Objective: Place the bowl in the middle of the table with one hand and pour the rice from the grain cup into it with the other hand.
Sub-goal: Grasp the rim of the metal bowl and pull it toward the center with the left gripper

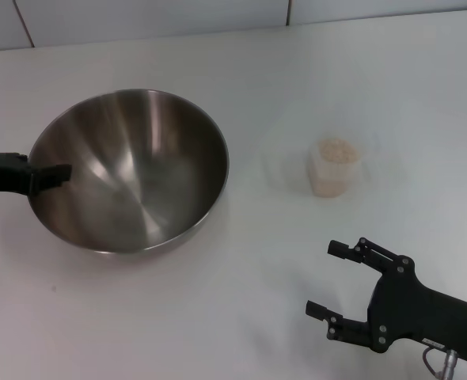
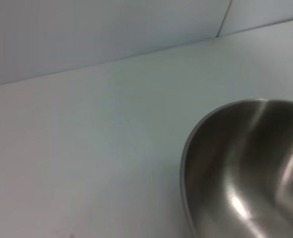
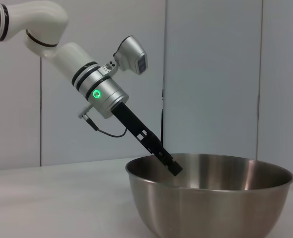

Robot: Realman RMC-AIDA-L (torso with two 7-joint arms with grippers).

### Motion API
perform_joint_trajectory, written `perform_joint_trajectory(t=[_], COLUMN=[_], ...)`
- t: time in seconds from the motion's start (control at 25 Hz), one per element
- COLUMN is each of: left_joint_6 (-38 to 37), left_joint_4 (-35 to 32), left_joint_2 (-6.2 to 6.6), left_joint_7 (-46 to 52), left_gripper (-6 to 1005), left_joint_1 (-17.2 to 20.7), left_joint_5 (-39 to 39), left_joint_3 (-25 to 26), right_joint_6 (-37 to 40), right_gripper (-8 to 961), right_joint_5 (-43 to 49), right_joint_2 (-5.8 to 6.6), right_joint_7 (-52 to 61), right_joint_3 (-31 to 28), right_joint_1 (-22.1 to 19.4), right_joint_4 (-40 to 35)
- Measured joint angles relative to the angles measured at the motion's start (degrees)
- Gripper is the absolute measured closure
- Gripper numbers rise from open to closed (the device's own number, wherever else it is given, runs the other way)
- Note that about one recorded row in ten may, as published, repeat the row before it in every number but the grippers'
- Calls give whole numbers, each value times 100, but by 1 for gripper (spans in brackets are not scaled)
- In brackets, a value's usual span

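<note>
Items counted: one bowl, one grain cup, one mass of rice, two hands, one worktop.

Bowl (image 1: 130,170): one, stainless steel, wide and deep, standing upright on the worktop (image 1: 241,317) toward the robot's left. Nothing lay inside it apart from the finger of the left hand; the brushed interior showed only reflections. The right wrist view showed the bowl (image 3: 211,198) side-on with its rim level.

Grain cup (image 1: 332,168): one, clear plastic, upright on the worktop to the right of the bowl and well apart from it. It held the rice (image 1: 336,150), filled close to the brim.

Left hand (image 1: 39,178): one, black, at the bowl's left rim. It was closing on the rim, with one finger (image 1: 55,174) inside the bowl against the wall; the right wrist view showed the left hand (image 3: 171,166) reaching down over the rim at a slant from its white arm.

Right hand (image 1: 336,281): one, black, nearer the robot than the cup and apart from it, holding nothing. Its two fingers were spread wide and pointed toward the bowl side.

Left wrist view: part of the bowl (image 2: 246,168) and bare worktop (image 2: 87,148) only.
</note>
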State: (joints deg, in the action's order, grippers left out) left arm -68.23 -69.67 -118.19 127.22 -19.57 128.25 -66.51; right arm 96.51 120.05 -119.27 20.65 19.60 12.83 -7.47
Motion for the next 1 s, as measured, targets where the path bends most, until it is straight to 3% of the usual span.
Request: perform_joint_trajectory(t=[0.04,0.28,0.36,0.8,1.0], left_joint_6=[-3,-87,-127,-712,-1094], left_joint_4=[2,10,10,48,290], left_joint_2=[0,-9,-9,0,5], left_joint_7=[18,84,84,83,-4], left_gripper=[274,538,773,968,968], left_joint_1=[-13,-105,-131,-565,-982], left_joint_5=[35,246,247,236,176], left_joint_3=[0,-23,-17,373,803], right_joint_6=[0,4,5,9,1], right_gripper=[124,124,125,125,125], right_joint_5=[0,0,0,0,1], right_joint_2=[0,0,0,0,0], right_joint_7=[0,0,0,0,0], right_joint_3=[0,0,0,0,5], right_joint_1=[0,7,8,9,8], right_joint_4=[0,0,0,0,0])
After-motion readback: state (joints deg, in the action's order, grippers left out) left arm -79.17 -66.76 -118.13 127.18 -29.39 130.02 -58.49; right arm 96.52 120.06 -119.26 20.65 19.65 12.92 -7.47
